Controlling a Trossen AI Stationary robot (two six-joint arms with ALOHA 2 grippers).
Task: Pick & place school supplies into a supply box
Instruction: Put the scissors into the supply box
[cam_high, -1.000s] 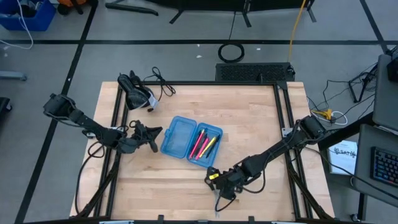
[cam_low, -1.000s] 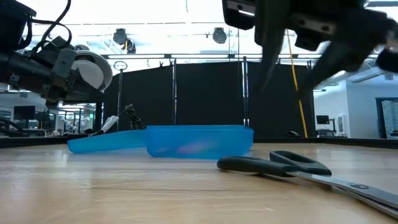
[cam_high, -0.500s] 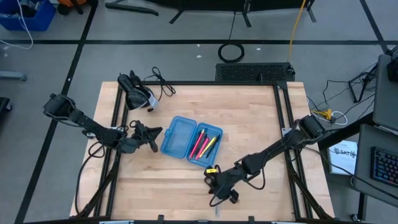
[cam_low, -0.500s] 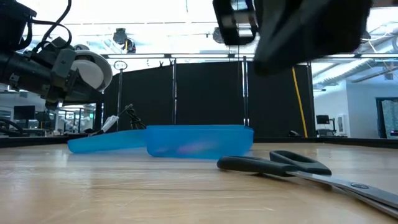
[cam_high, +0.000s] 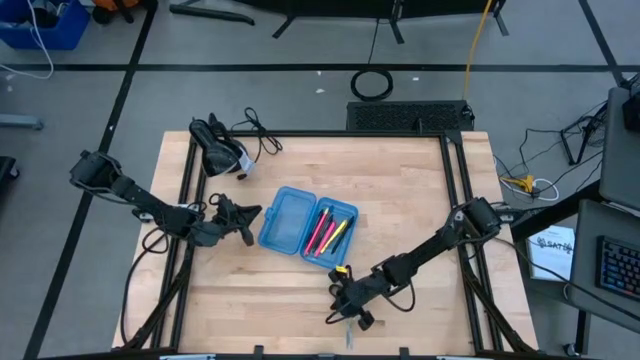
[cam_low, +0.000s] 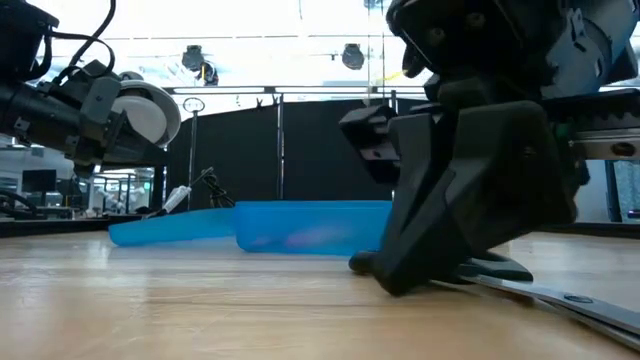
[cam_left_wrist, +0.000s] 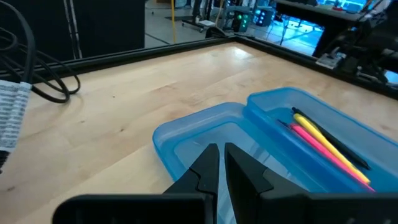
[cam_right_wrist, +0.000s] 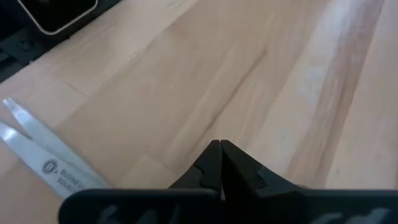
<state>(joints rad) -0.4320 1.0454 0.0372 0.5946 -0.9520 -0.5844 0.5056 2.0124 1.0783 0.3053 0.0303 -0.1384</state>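
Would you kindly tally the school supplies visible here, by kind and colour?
Yellow pen: 1
Pink pen: 2
Black pen: 1
Scissors: 1
Total: 5, as far as the views show; the pens lie bunched together in the box, so another could be hidden among them.

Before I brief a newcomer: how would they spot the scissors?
Find the blue box mid-table, then look toward the near edge, where the right gripper sits low. The scissors lie flat beside it: black handles, silver blades, the only supply outside the box.
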